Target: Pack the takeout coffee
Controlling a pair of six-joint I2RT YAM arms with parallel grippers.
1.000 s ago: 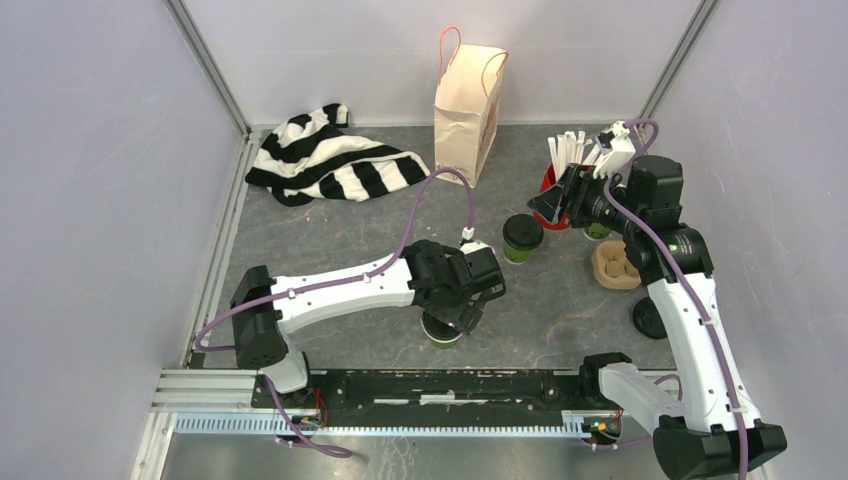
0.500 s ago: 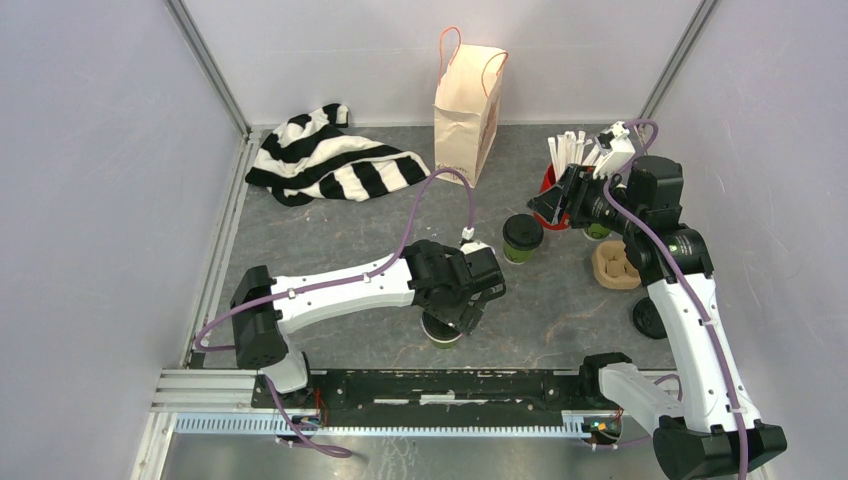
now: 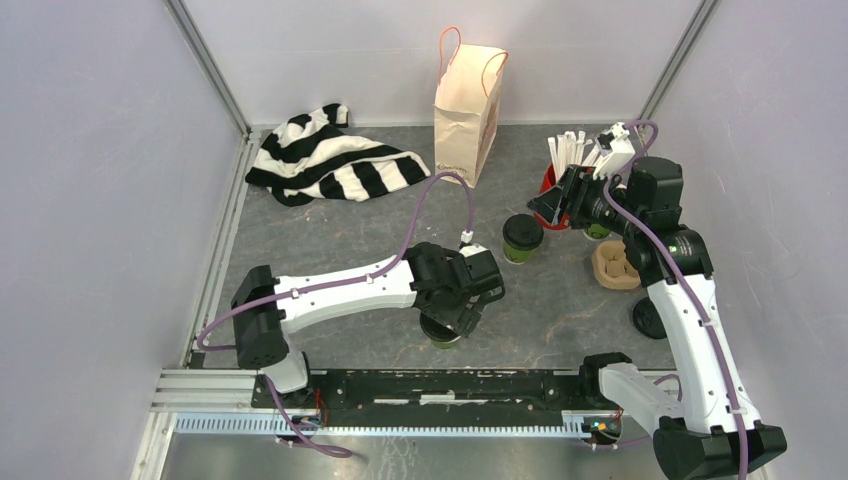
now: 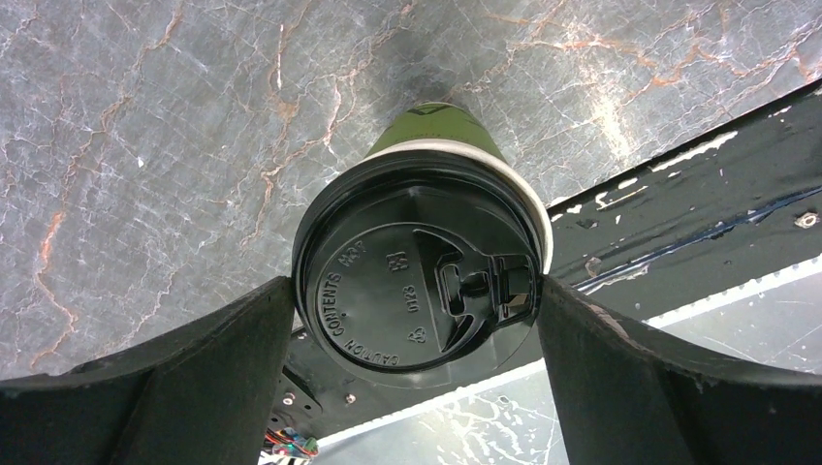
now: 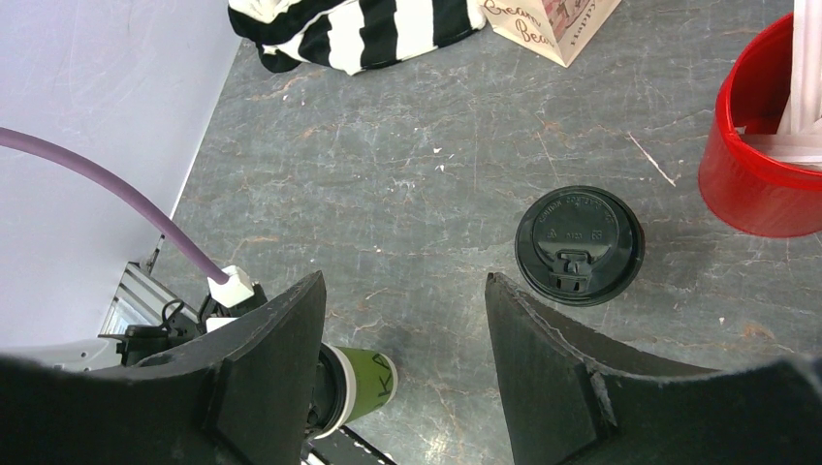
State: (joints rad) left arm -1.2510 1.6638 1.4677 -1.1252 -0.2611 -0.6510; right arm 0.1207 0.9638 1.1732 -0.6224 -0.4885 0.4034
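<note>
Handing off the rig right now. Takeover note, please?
Left tool: open wide, straddling the near lidded cup, which stands upright on the table by the front edge. I cannot tell whether it touches the cup.
Right tool: open and empty, hovering above the table near the far lidded cup, which stands upright beside the red cup.
Paper bag: upright at the back.
Done: both cups have lids on.
Left: neither cup is packed.

Black-lidded cup [image 5: 579, 244] near red cup [image 5: 766, 165]
</note>
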